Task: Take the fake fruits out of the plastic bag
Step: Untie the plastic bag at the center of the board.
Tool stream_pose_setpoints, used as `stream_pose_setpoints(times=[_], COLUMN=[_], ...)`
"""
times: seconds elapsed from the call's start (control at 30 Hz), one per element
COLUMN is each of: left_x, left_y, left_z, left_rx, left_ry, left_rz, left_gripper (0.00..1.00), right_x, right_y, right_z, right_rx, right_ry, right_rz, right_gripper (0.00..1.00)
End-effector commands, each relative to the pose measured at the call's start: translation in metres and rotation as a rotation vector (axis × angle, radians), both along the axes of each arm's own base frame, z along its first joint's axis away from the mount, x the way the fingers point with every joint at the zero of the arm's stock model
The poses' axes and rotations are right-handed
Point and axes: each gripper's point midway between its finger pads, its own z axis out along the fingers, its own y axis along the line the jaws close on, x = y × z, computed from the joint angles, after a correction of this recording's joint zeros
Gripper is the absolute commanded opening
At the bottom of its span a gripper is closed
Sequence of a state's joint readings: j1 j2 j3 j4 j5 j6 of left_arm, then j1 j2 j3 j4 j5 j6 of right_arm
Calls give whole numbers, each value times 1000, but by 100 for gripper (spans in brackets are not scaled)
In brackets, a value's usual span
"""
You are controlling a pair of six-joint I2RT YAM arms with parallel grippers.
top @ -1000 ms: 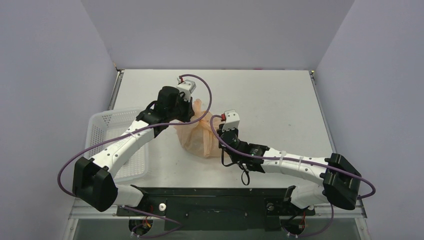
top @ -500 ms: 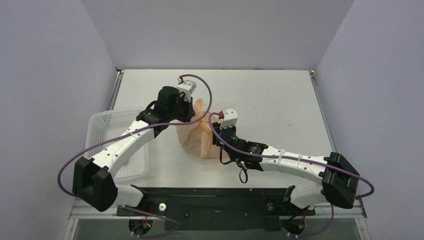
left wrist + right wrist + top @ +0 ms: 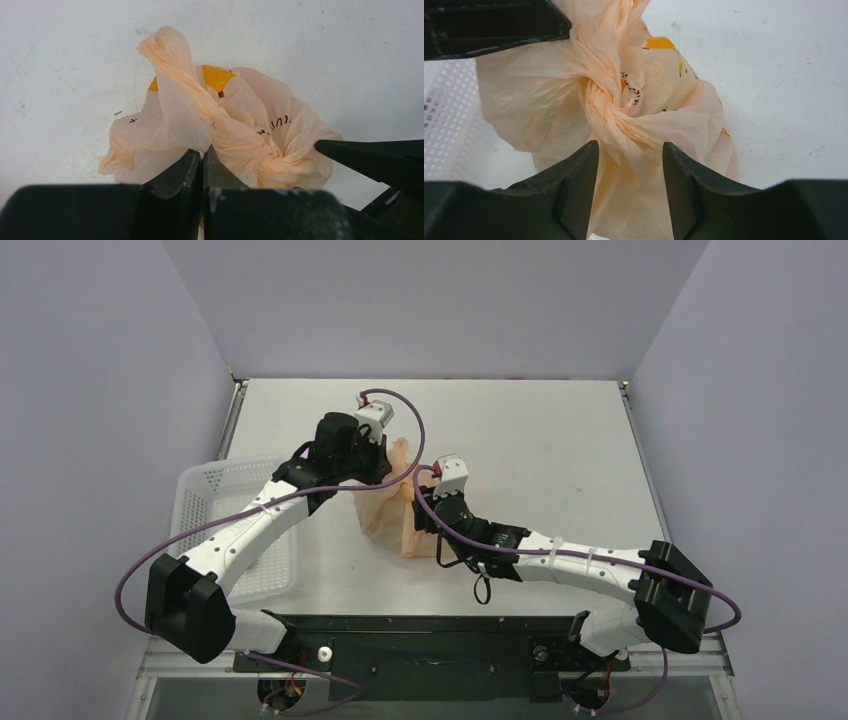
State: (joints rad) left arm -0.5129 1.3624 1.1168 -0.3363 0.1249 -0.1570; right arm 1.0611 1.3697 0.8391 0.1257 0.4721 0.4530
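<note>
The plastic bag point(image 3: 385, 520) is peach-orange, tied in a twisted knot, and sits mid-table. No fake fruits show; the bag hides whatever is inside. My left gripper point(image 3: 388, 462) is at the bag's far top, shut on a fold of the bag point(image 3: 235, 125) beside the twisted handle; its tips point(image 3: 202, 151) pinch the film. My right gripper point(image 3: 424, 505) is at the bag's right side, open, its jaws either side of the twisted plastic below the knot point(image 3: 611, 107), midpoint point(image 3: 630, 147). The left gripper's finger point(image 3: 499, 25) shows at the top left of the right wrist view.
A white mesh basket point(image 3: 215, 490) stands left of the bag under my left arm; it also shows in the right wrist view point(image 3: 444, 125). The table's back and right parts are bare white surface. Grey walls enclose the table.
My right arm has moved left and forward, bringing its open gripper closer onto the bag's knot. The left gripper has stayed shut on the bag, which shifted slightly.
</note>
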Motion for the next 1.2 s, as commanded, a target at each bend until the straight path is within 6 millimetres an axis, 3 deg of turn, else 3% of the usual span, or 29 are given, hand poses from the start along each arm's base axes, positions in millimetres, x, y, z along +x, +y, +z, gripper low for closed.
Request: stream_pose_setpoints(times=[0.0,0.07,0.3,0.5,0.7,0.87,1.0,1.17], left_x=[9,10,14,16,18,18,18,16], left_y=[-9,-7,7,20,28,30,27,21], left_z=[28,27,34,39,44,45,44,43], left_rx=[-71,-66,-41,-16,-5,0,-4,-15], left_ry=[-78,-79,-120,-150,-178,-186,-185,-178], left_rz=[-17,-8,64,121,162,169,150,122], left_gripper=[0,0,0,0,0,0,0,0], right_x=[16,18,13,2,-10,-16,-21,-21], right_y=[-3,-7,-24,-47,-75,-86,-82,-77], right_z=[5,2,-5,-12,-38,-51,-42,-5], right_rx=[-7,-32,-31,7,0,40,21,44], right_ry=[-23,-18,-11,1,38,78,55,-10], right_rz=[-80,-112,-152,-190,-240,-243,-171,-119], right_gripper=[42,29,0,0,0,0,1,25])
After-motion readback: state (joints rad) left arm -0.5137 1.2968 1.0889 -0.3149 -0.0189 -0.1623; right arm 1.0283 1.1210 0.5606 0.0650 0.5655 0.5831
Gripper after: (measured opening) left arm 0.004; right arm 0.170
